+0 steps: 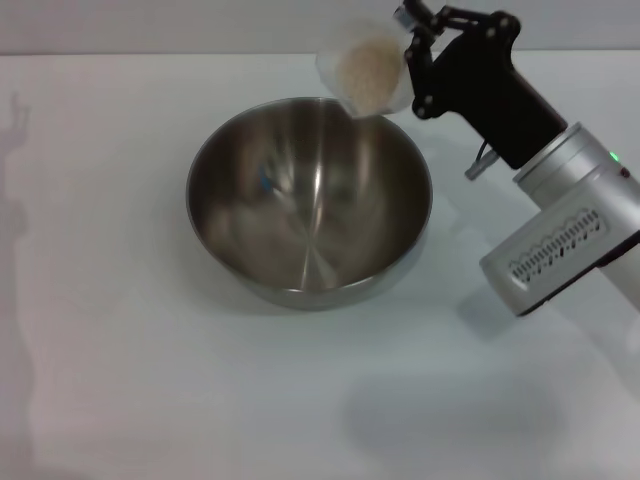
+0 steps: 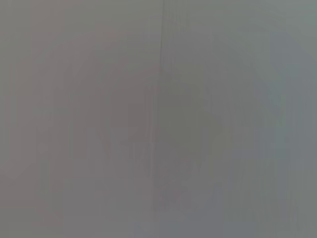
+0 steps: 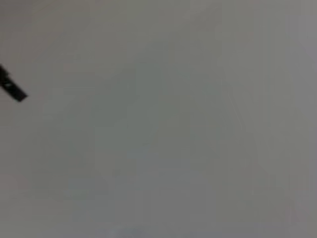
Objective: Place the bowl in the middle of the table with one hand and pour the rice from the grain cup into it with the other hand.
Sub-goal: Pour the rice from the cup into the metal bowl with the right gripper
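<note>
A large steel bowl (image 1: 309, 201) sits on the white table (image 1: 120, 380) near its middle, and I see no rice inside it. Above its far right rim my right gripper (image 1: 408, 62) is shut on the grain cup (image 1: 365, 68), a small clear plastic cup tipped toward the bowl. Pale beige rice (image 1: 368, 72) fills part of the tilted cup, short of its lip, just over the bowl's edge. The left gripper is out of sight in every view. The left wrist view shows only blank grey surface.
The right arm's silver forearm (image 1: 565, 230) reaches in from the right edge, above the table. A faint shadow lies along the table's left side (image 1: 15, 200). A small dark tip (image 3: 12, 89) shows at the edge of the right wrist view.
</note>
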`<act>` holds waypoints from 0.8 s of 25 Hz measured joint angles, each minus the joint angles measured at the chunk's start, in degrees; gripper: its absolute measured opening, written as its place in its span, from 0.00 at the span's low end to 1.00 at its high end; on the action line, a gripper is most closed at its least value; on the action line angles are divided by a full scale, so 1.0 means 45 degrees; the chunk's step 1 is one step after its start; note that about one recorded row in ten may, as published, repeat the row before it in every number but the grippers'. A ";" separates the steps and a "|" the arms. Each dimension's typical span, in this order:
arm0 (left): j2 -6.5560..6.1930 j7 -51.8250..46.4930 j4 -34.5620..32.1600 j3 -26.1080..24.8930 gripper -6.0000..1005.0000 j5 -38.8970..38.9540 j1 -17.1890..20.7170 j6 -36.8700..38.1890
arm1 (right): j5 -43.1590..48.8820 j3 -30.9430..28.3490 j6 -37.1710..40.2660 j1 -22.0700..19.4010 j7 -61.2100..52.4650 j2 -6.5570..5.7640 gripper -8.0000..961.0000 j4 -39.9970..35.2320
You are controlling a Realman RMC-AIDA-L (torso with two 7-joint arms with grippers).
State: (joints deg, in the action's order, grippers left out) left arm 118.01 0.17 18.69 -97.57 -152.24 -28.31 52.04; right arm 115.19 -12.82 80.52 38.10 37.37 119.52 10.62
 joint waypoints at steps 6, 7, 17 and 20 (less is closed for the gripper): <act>-0.0008 0.0001 -0.0014 -0.0236 0.84 -0.0011 -0.0069 -0.0001 | 0.0035 -0.0002 0.0108 -0.0046 0.1728 0.0002 0.03 0.0087; -0.0008 0.0001 -0.0014 -0.0236 0.84 -0.0013 -0.0070 0.0000 | 0.0038 -0.0002 0.0108 -0.0042 0.2126 0.0002 0.03 0.0114; -0.0013 0.0001 -0.0005 -0.0232 0.84 -0.0016 -0.0078 -0.0003 | 0.0322 -0.0002 -0.0016 0.0298 0.4431 -0.0029 0.02 0.0180; -0.0013 0.0000 -0.0004 -0.0232 0.84 -0.0001 -0.0078 -0.0003 | 0.0671 0.0015 -0.0265 0.0403 0.4666 -0.0009 0.02 0.0208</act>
State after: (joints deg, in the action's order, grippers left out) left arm 117.95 0.18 18.67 -98.61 -152.25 -28.65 52.03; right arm 118.21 -12.76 79.33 39.91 58.37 119.48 11.55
